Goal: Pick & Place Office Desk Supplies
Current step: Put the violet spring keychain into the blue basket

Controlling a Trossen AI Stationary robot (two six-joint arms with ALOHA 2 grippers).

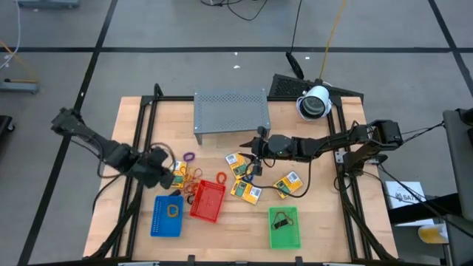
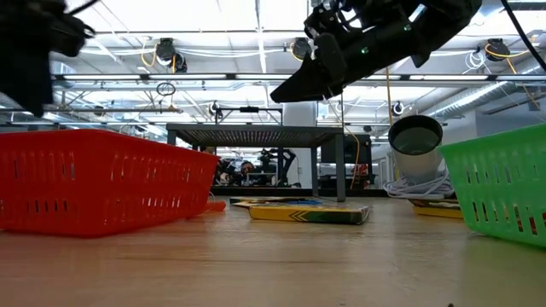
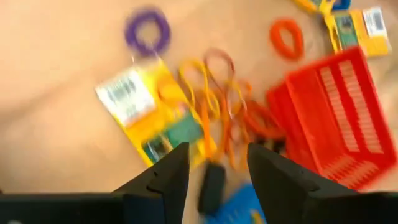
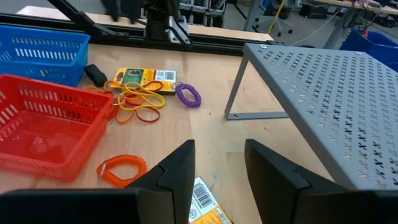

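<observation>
Yellow packets lie flat mid-table (image 1: 244, 171), and one more (image 3: 146, 112) lies by a tangle of orange and yellow rubber bands (image 3: 217, 106). Nearby are a purple loop (image 3: 147, 31), an orange coil (image 4: 121, 169) and a small dark clip (image 3: 210, 186) beside the blue tray. My left gripper (image 3: 217, 152) hovers open above the bands and the clip, with nothing between its fingers. Also open and holding nothing, my right gripper (image 4: 219, 149) hangs over the middle packets (image 1: 247, 151).
A red tray (image 1: 208, 201), a blue tray (image 1: 158, 225) holding a loop and a green tray (image 1: 290, 238) holding a dark item stand along the near side. A grey perforated rack (image 1: 230, 112) stands at the back. A white round device (image 1: 314, 103) sits at the far right.
</observation>
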